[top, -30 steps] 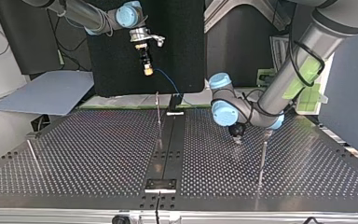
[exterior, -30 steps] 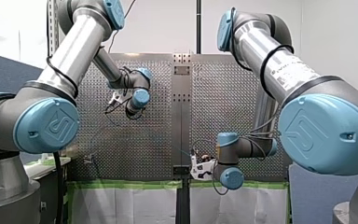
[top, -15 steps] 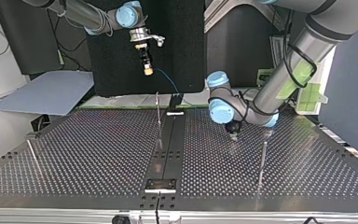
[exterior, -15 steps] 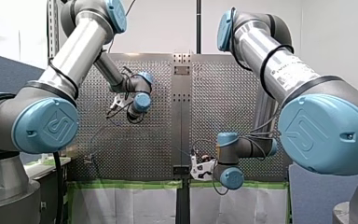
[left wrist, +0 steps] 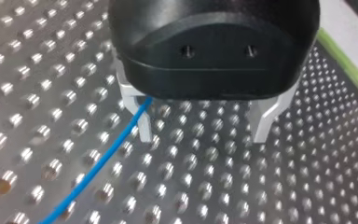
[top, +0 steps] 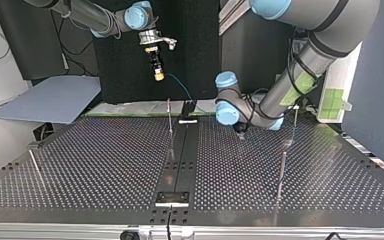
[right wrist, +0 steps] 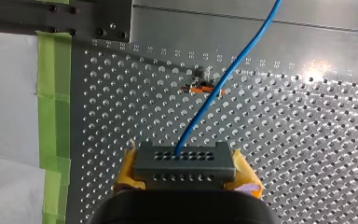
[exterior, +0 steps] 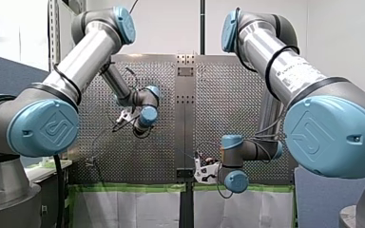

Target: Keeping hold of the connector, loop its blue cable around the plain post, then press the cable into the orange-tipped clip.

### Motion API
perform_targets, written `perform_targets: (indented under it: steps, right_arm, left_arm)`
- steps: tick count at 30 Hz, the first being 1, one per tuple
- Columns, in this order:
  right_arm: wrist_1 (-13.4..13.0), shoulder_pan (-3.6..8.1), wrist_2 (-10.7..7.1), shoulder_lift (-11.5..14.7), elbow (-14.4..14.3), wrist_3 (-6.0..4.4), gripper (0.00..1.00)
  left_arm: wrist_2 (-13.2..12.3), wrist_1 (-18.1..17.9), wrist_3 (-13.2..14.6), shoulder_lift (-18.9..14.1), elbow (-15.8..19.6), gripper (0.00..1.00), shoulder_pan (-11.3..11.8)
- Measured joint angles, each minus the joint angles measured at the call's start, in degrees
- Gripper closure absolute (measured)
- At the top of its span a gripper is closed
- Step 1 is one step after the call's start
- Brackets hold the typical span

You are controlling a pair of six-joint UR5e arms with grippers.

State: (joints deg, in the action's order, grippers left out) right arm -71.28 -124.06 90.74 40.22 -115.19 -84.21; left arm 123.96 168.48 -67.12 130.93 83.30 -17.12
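Right pincer [right wrist: 187, 173], one connector [right wrist: 185, 161], one cable [right wrist: 224, 78]

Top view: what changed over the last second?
My left gripper moved low over the table toward the top view's left and far edge, closer to the centre rail. Its fingers are open, and the blue cable runs past one of them. Unchanged: my right gripper stays raised and shut on the connector.

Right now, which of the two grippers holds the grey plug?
My right gripper: its yellow-padded fingers clamp the plug; my left gripper's metal fingers stand open.
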Motion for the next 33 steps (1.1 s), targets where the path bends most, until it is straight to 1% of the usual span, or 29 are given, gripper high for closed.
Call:
perform_targets:
  steps: [7, 15, 19, 26, 33]
  right_arm:
    - [0.1, 0.0, -0.02, 0.0, 0.0, 0.0, 1.0]
    - [0.1, 0.0, -0.03, 0.0, 0.0, 0.0, 1.0]
    - [0.1, 0.0, -0.03, 0.0, 0.0, 0.0, 1.0]
    - [0.1, -0.02, -0.1, 0.0, 0.0, 0.0, 1.0]
    - [0.1, -0.03, -0.12, 0.0, 0.0, 0.0, 1.0]
  left_arm:
    - [-0.8, -0.2, -0.5, 0.9, 0.0, 0.0, -1.1]
    - [-2.2, -1.0, -1.2, 4.7, -0.1, 0.0, -2.3]
    - [-3.8, -1.4, -2.7, 5.3, -0.2, 0.0, -2.7]
    - [-7.4, -1.4, -4.7, 6.2, -0.3, 0.0, -3.8]
    - [-8.6, -0.8, -5.3, 7.4, -0.6, 0.0, -4.6]
